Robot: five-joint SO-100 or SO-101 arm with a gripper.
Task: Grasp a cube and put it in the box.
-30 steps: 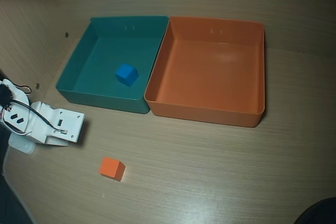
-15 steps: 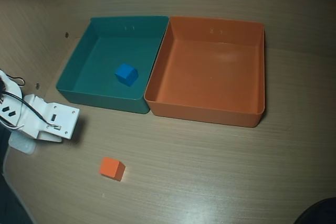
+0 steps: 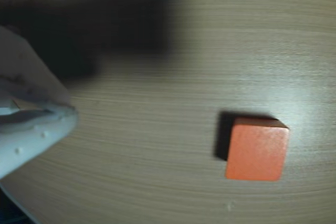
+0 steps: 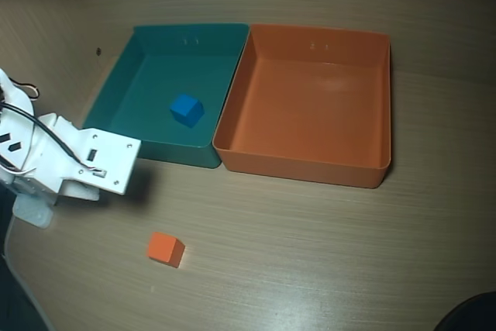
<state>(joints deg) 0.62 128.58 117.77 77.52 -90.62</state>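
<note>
The small orange cube [image 4: 165,249] lies alone on the wooden table, in front of the boxes at the lower left of the overhead view. The wrist view shows the cube [image 3: 257,149] at right, casting a dark shadow on its left. My gripper [image 3: 63,113] enters that view from the left, well apart from the cube, and its two white fingers seem pressed together with nothing held. In the overhead view my white arm [image 4: 81,162] hangs at the left, above the table and up-left of the cube. The orange box [image 4: 302,164] stands empty at the upper right.
A teal box [image 4: 147,149] of the same shape adjoins the orange one on its left and holds a blue cube [image 4: 186,109]. My arm's front end overlaps that box's near-left corner. A dark object [image 4: 473,314] shows at the bottom right corner.
In the overhead view my arm has risen higher above the table, staying near the teal box's near-left corner. Both cubes and both boxes stayed put.
</note>
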